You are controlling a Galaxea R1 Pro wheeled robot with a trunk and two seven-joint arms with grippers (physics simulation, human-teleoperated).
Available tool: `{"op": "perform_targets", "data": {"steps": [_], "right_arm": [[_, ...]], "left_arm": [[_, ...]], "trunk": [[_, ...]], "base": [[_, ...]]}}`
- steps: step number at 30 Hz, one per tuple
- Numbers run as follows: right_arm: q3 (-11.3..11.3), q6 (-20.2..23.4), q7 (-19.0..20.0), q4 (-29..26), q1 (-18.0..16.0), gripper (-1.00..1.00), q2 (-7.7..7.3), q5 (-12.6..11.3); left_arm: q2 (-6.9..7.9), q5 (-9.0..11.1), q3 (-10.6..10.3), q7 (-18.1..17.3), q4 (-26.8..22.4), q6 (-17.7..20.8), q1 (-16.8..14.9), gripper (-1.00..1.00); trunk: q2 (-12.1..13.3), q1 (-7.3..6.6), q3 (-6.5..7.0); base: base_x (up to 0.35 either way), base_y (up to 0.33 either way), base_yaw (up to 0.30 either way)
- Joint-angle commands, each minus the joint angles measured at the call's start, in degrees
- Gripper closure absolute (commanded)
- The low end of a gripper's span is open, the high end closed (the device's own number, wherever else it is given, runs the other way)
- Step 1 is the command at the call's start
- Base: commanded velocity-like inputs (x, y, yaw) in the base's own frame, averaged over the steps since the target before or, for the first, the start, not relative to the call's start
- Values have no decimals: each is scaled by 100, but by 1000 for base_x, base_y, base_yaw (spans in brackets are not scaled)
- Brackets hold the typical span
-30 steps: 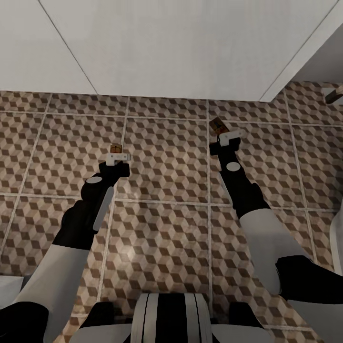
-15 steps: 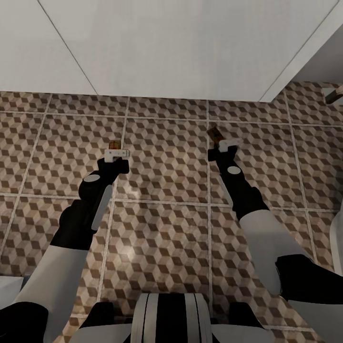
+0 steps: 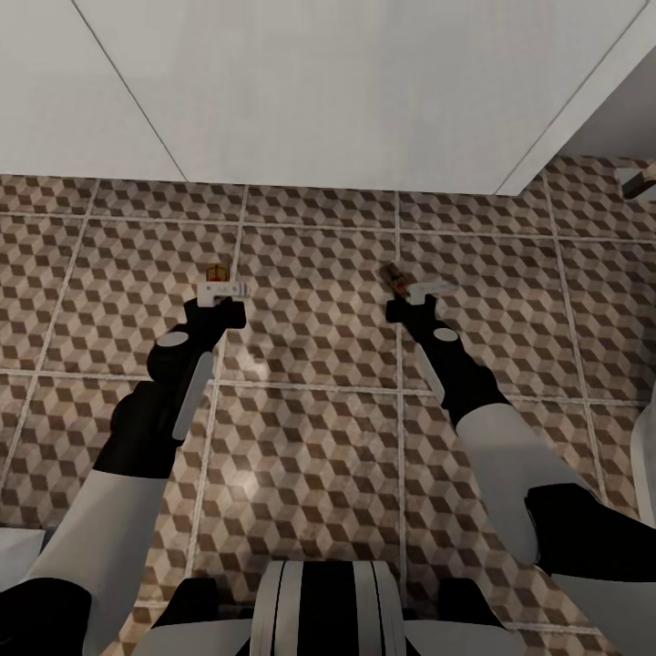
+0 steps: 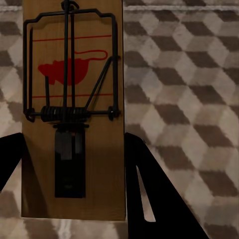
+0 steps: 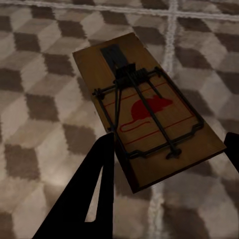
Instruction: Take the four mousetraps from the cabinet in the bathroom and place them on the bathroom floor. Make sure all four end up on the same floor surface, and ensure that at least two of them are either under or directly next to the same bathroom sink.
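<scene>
Each gripper holds one mousetrap low over the cube-patterned bathroom floor (image 3: 319,273). My left gripper (image 3: 223,290) is shut on a mousetrap (image 3: 216,271); in the left wrist view that brown board (image 4: 72,114), with its wire spring and red mouse mark, sits upright between the dark fingers (image 4: 149,194). My right gripper (image 3: 419,290) is shut on another mousetrap (image 3: 394,273). In the right wrist view this one (image 5: 149,119) lies tilted just above the tiles, a finger (image 5: 97,184) against each long edge. The cabinet and the sink are out of view.
A white panelled front (image 3: 328,91) rises just beyond the floor tiles ahead. A white fixture's edge (image 3: 645,474) stands at the right, and another white corner (image 3: 18,547) at the lower left. Open tiles lie between and ahead of the arms.
The right gripper has gone down toward the floor with its mousetrap; the left has moved slightly forward. The right one also shifted left, and its trap has tipped flatter.
</scene>
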Motion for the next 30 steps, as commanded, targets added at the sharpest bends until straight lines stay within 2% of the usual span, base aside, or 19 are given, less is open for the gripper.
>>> {"op": "perform_targets", "data": {"steps": [1, 4, 10, 16, 18, 30], "right_arm": [[-5, 31, 104, -14, 0, 100, -1, 9], [-5, 25, 251, -31, 4, 100, -3, 19], [2, 23, 306, -52, 6, 100, -3, 28], [7, 14, 313, -55, 4, 100, -3, 45], [9, 0, 314, -56, 5, 100, -3, 47], [9, -102, 297, -54, 6, 100, -12, 72]], "left_arm": [[3, 39, -10, 35, 14, 31, -2, 100], [3, 40, -10, 17, 119, 24, -2, 100], [-11, 40, -12, -17, 533, -136, -1, 100], [-116, 35, 19, -22, 1451, -956, -1, 100], [-131, 34, 31, -22, 1634, -1074, -1, 100], [-190, 39, 51, -15, 2247, -1191, -17, 100]], "trunk": [[-1, -1, -3], [-1, -1, -3], [-1, -1, -3], [-1, -1, -3], [-1, -1, -3], [-1, -1, -3]], "base": [[0, 0, 0], [0, 0, 0], [0, 0, 0], [0, 0, 0], [0, 0, 0], [0, 0, 0]]}}
